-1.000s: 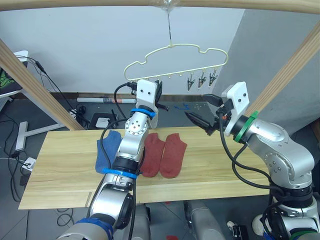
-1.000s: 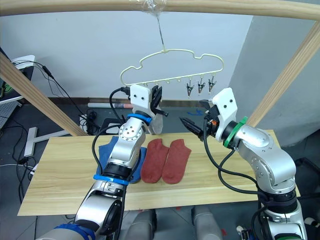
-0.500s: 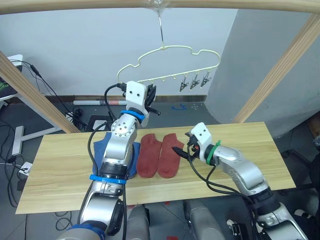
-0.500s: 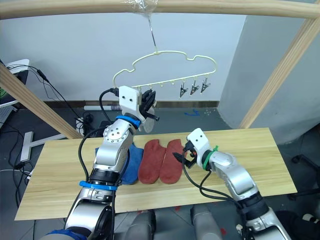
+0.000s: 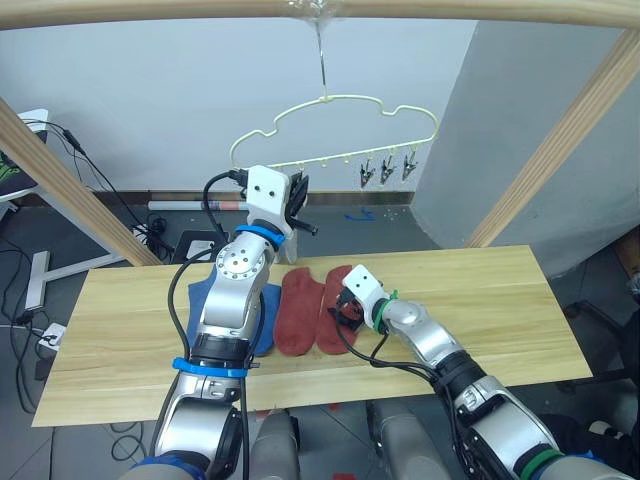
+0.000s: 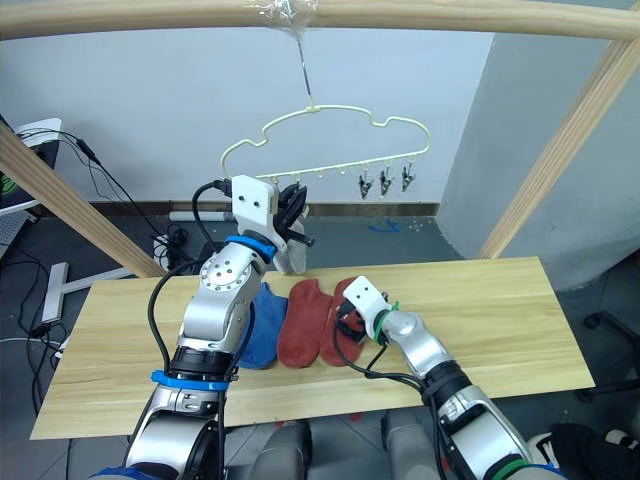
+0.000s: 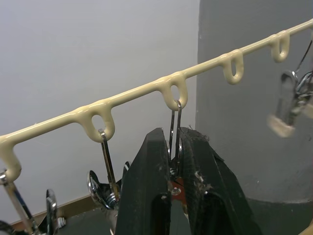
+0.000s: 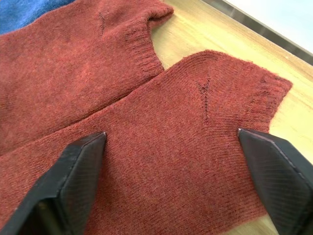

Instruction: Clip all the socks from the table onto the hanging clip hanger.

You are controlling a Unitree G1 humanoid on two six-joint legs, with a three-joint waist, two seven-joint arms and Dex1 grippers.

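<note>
Right gripper (image 8: 166,181) has dropped, spread wide over a red sock (image 8: 161,147).

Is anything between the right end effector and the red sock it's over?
Nothing visible. The right end effector is open, fingers straddling the red sock on the table.

Matt ribbed-knit red socks (image 8: 161,127) lie on grained wood table (image 5: 480,290); clip hanger (image 7: 166,90) looks smooth, with shiny metal clips (image 7: 173,127).
</note>
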